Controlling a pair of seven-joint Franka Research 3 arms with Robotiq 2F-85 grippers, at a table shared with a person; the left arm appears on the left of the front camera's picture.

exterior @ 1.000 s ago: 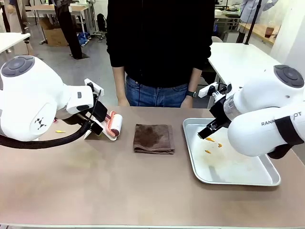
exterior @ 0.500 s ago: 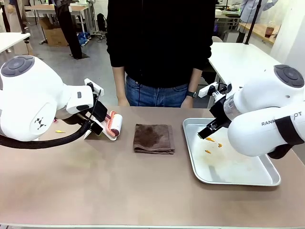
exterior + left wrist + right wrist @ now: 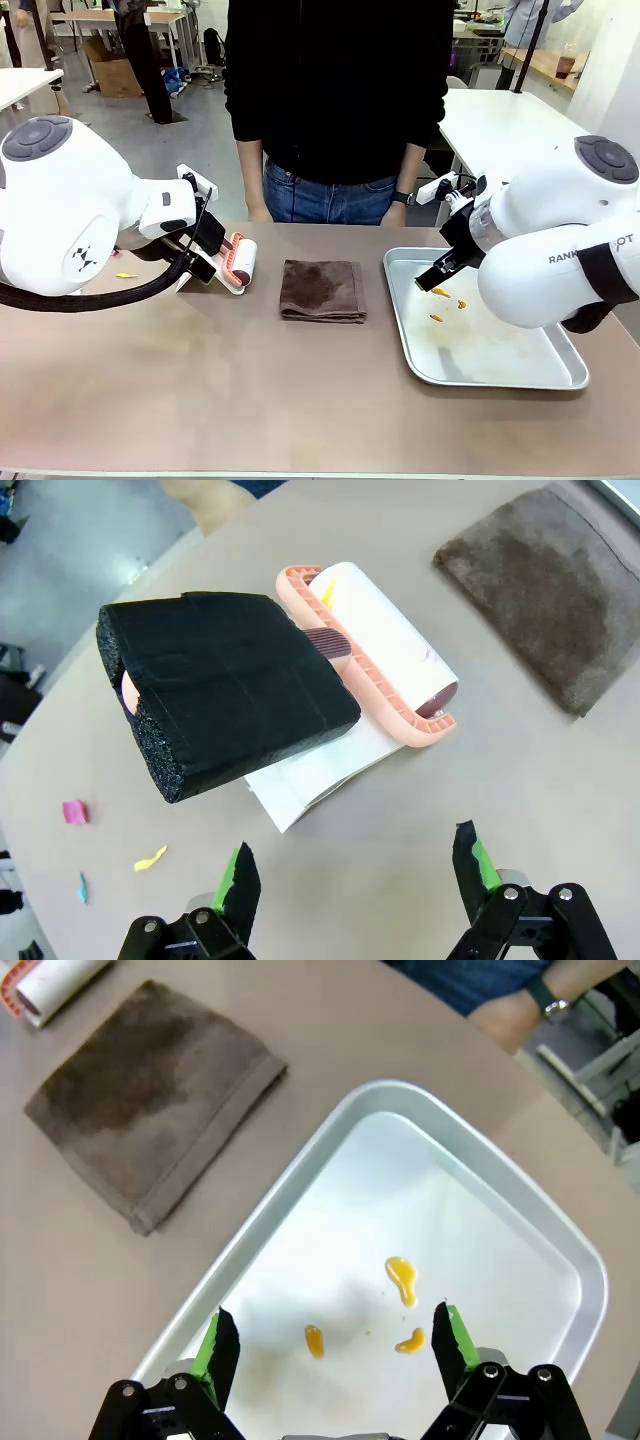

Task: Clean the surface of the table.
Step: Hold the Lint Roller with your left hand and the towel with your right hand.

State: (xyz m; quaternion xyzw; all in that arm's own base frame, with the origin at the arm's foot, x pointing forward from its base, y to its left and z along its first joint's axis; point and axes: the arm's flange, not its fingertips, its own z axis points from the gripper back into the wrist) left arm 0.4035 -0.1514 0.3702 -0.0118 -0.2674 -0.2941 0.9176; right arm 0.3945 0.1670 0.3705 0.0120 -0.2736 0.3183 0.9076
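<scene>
While both claws hang wide open and hold nothing, the brown worktop [image 3: 250, 400] stretches under them, out to the person [image 3: 335, 100] at its far side. The left claw [image 3: 355, 865] hovers just above the lint roller [image 3: 380, 640]; its fat black foam handle [image 3: 230, 680] may squash and slip if grabbed off-centre. The right claw [image 3: 332, 1330] hangs over the metal tray [image 3: 400, 1190], and dipping low would smear the orange drops [image 3: 401, 1278]. A fast swing might bump the person.

Lint roller [image 3: 240, 262], brown cloth [image 3: 322, 290] and metal tray [image 3: 500, 352] on the table [image 3: 250, 390]
Roller toward the far left, folded cloth mid-table, tray at the right edge holding orange drops [image 3: 441, 293]; coloured paper scraps [image 3: 150, 857] by the left edge.
</scene>
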